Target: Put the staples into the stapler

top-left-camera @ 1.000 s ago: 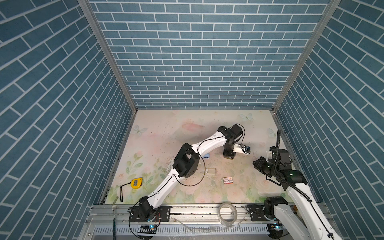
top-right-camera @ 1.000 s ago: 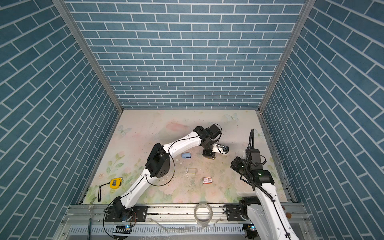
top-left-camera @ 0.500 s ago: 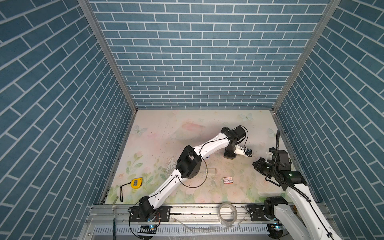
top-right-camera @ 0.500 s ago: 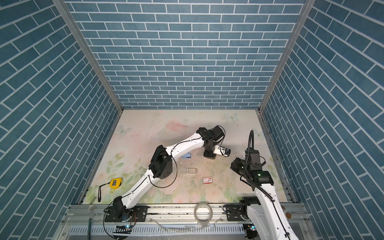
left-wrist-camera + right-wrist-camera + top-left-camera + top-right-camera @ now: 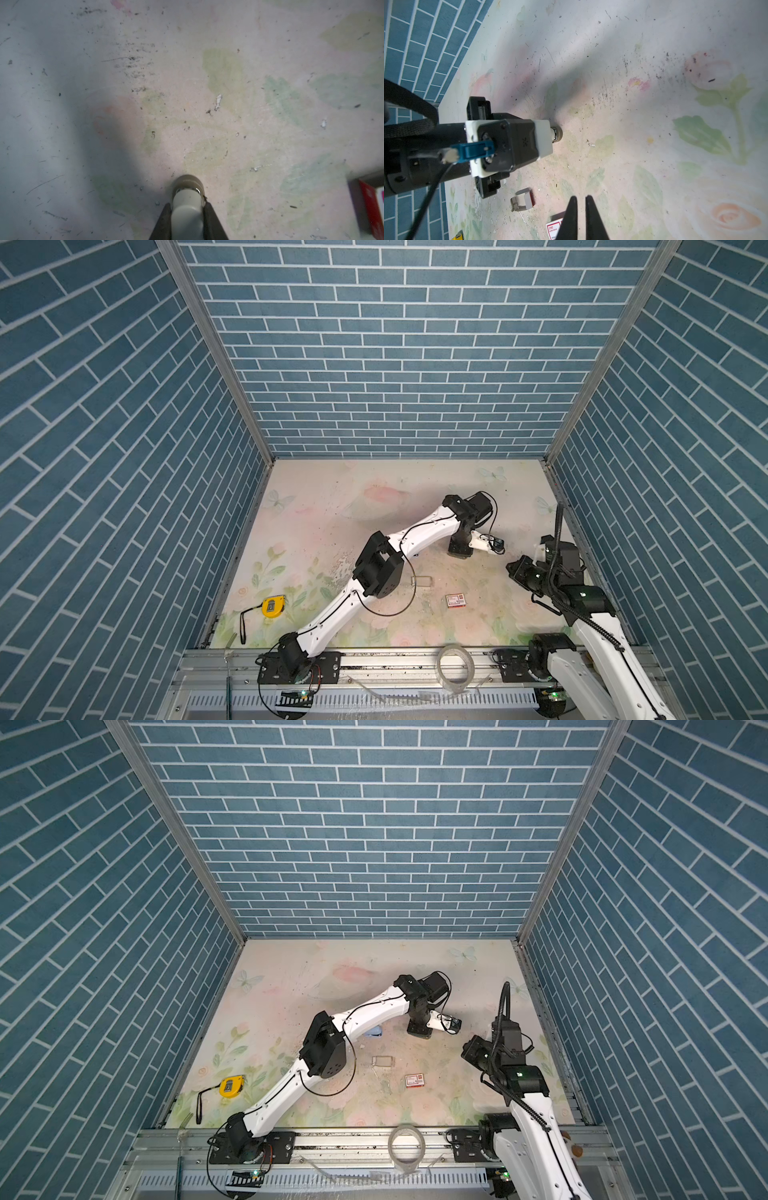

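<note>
A: Start at the near edge of the tabletop [image 5: 332, 489]. What lies there?

B: A yellow tape measure [image 5: 272, 606] sits toward the near left corner. A small white-and-red box [image 5: 456, 600] lies flat, right of the middle. Just beyond the box is an open cardboard sleeve [image 5: 522, 199], grey inside and red on one side.

A: And the right gripper [image 5: 580, 199]?

B: It hangs near the right edge, about level with the sleeve and clear of the surface. Its jaws are drawn together with only a slit at the tips, and nothing is between them.

A: The stapler?

B: A light-blue body that looks like the stapler [image 5: 374, 1031] lies near the middle. In a top view the left forearm hides most of it.

A: Farther back?

B: The left gripper [image 5: 187, 204] points straight down, past the middle toward the right edge. Its jaws are clamped on a pale rounded piece [image 5: 187, 220] with a metal ring, and the beige tip touches the tabletop. I cannot tell what it is.

A: The staples?

B: I cannot pick out a strip in any view, so I cannot say where they lie.
</note>
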